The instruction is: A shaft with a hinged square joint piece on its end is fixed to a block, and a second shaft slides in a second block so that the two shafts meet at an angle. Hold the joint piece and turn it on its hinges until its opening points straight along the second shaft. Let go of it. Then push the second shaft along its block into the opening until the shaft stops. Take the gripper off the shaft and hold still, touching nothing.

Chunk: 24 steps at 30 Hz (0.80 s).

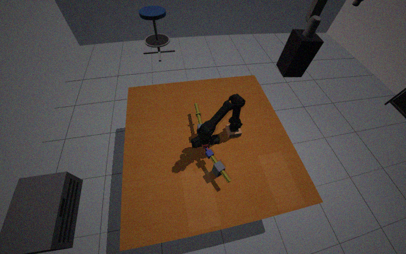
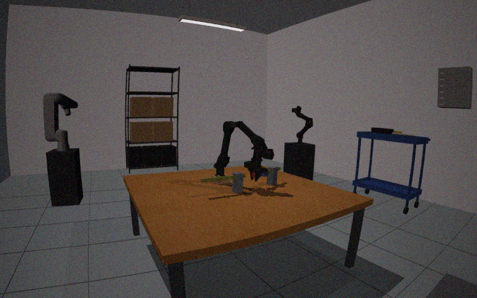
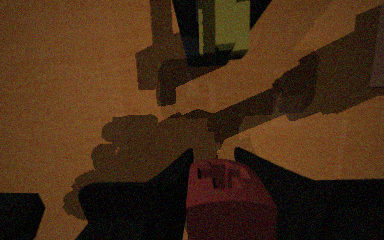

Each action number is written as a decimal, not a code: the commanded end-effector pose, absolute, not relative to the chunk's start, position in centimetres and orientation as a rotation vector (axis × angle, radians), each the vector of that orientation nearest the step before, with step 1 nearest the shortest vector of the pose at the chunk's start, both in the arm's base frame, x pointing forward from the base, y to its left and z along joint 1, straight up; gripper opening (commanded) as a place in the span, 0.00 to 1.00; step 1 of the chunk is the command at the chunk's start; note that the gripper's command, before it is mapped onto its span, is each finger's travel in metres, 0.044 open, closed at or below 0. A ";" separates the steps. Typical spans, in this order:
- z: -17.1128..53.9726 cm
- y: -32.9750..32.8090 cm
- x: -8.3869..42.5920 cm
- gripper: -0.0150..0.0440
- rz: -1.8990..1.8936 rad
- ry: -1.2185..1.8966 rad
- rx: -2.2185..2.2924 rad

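Observation:
The red joint piece (image 3: 231, 220) (image 2: 253, 174) is between the fingers of my gripper (image 3: 213, 152) (image 2: 256, 178), which is shut on it above the table. In the top view the arm mostly hides it. A blue hinge part (image 1: 209, 152) joins it to the first yellow shaft (image 1: 228, 179), held by a grey block (image 1: 219, 165) (image 2: 272, 176). The second yellow shaft (image 1: 196, 107) (image 2: 210, 179) passes through the other grey block (image 1: 199, 127) (image 2: 237, 182). The second shaft's near end (image 3: 232, 25) shows at the top of the wrist view, apart from the piece. The opening's exact direction cannot be told.
The orange table (image 1: 155, 209) (image 2: 210, 225) carries both blocks and the arm's base (image 1: 234, 132). The arm reaches over the gap between the blocks. Dark shadows of arm and shafts cross the table under the gripper. A stool (image 1: 152, 12) and other furniture stand away from the table.

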<state>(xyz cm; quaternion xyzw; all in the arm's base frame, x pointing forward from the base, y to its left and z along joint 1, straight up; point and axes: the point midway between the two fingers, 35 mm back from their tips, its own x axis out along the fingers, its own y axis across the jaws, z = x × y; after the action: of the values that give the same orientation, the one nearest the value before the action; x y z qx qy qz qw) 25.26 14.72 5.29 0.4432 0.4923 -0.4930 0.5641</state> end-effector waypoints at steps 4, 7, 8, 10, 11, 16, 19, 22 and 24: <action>5.3 14.7 25.3 0.64 -1.159 1.160 1.042; 5.3 14.7 25.3 0.77 -1.159 1.160 1.042; 5.3 14.7 25.3 0.81 -1.159 1.160 1.042; 5.3 14.7 25.3 0.90 -1.159 1.160 1.042; 5.3 14.7 25.3 0.95 -1.159 1.160 1.042; 5.3 14.7 25.3 1.00 -1.159 1.160 1.042; 5.3 14.7 25.3 1.00 -1.159 1.160 1.042; 5.3 14.7 25.3 1.00 -1.159 1.160 1.042; 5.3 14.7 25.3 1.00 -1.158 1.164 1.046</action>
<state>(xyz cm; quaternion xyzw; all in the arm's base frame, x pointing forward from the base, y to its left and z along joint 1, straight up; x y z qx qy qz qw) 25.26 14.72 5.29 0.4432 0.4923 -0.4930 0.5640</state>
